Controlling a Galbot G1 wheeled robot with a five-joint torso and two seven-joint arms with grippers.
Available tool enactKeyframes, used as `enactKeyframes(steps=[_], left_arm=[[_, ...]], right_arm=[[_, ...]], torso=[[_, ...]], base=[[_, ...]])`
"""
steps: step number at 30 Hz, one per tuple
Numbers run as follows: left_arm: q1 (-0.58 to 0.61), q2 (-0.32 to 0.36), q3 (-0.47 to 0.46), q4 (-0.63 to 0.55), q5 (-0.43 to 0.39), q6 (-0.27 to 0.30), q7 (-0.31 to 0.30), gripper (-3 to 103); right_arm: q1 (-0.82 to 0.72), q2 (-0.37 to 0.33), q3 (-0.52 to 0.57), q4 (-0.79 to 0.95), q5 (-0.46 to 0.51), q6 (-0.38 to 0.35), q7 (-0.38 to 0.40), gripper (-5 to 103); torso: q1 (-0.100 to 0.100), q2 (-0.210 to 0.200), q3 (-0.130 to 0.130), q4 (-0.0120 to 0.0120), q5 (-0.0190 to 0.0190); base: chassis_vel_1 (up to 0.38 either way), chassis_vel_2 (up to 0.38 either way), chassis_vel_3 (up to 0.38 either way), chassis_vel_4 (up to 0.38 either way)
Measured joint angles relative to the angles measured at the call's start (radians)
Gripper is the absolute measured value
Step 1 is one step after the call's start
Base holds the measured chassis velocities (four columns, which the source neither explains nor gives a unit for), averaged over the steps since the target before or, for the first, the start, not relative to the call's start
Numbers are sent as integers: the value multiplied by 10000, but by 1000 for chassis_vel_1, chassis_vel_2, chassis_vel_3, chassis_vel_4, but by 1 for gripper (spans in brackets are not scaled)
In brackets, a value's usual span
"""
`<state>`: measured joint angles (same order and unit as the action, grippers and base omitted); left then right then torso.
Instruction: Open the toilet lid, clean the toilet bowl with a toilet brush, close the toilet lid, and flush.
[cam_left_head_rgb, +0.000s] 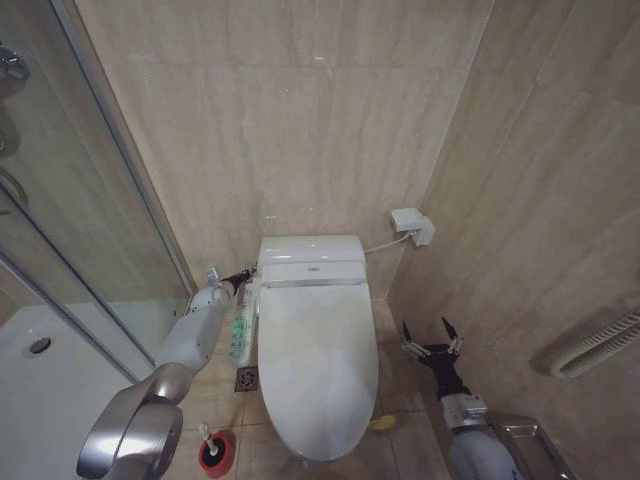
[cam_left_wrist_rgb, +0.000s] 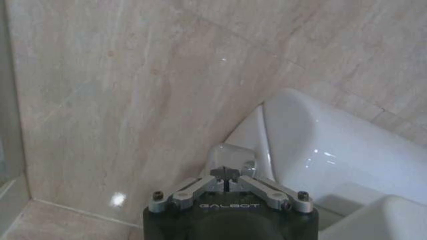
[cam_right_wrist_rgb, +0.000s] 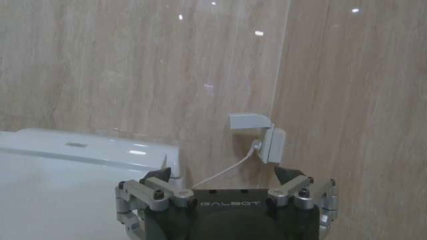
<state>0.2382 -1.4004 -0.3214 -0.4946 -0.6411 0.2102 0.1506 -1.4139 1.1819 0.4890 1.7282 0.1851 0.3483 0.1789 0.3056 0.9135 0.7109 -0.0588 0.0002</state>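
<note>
The toilet lid (cam_left_head_rgb: 318, 350) lies shut over the toilet bowl, which is hidden beneath it. The white bidet unit (cam_left_head_rgb: 311, 262) sits at the rear. My left gripper (cam_left_head_rgb: 243, 277) reaches to the toilet's rear left side. In the left wrist view that left gripper (cam_left_wrist_rgb: 227, 176) is shut, its tips right at a rounded silver knob (cam_left_wrist_rgb: 231, 157) beside the white toilet body (cam_left_wrist_rgb: 333, 145). The toilet brush (cam_left_head_rgb: 213, 448) stands in its red cup on the floor at the front left. Right of the toilet, my right gripper (cam_left_head_rgb: 432, 345) hangs open and holds nothing; its fingers (cam_right_wrist_rgb: 159, 176) stand spread.
A glass shower screen (cam_left_head_rgb: 90, 200) and white shower tray (cam_left_head_rgb: 50, 380) are on the left. A narrow button panel (cam_left_head_rgb: 241, 325) runs along the toilet's left side, with a floor drain (cam_left_head_rgb: 247, 379) below it. A wall socket (cam_left_head_rgb: 412, 226) with a cable sits at the rear right.
</note>
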Motion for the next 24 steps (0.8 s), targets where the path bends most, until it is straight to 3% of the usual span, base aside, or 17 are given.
enactKeyframes(steps=[10, 19, 24], left_arm=[[-102, 52, -338, 284, -425, 407, 16, 0], [93, -49, -207, 49, 33, 505, 349, 0], [440, -69, 135, -648, 285, 401, -57, 0]], right_arm=[[1, 0, 0, 0, -1, 0, 0, 100], [0, 0, 0, 0, 0, 0, 0, 100], [0, 0, 0, 0, 0, 0, 0, 100]], torso=[[2, -1, 2, 7, -1], [2, -1, 1, 11, 4], [1, 0, 0, 2, -1]], base=[[0, 0, 0, 0], [0, 0, 0, 0], [0, 0, 0, 0]])
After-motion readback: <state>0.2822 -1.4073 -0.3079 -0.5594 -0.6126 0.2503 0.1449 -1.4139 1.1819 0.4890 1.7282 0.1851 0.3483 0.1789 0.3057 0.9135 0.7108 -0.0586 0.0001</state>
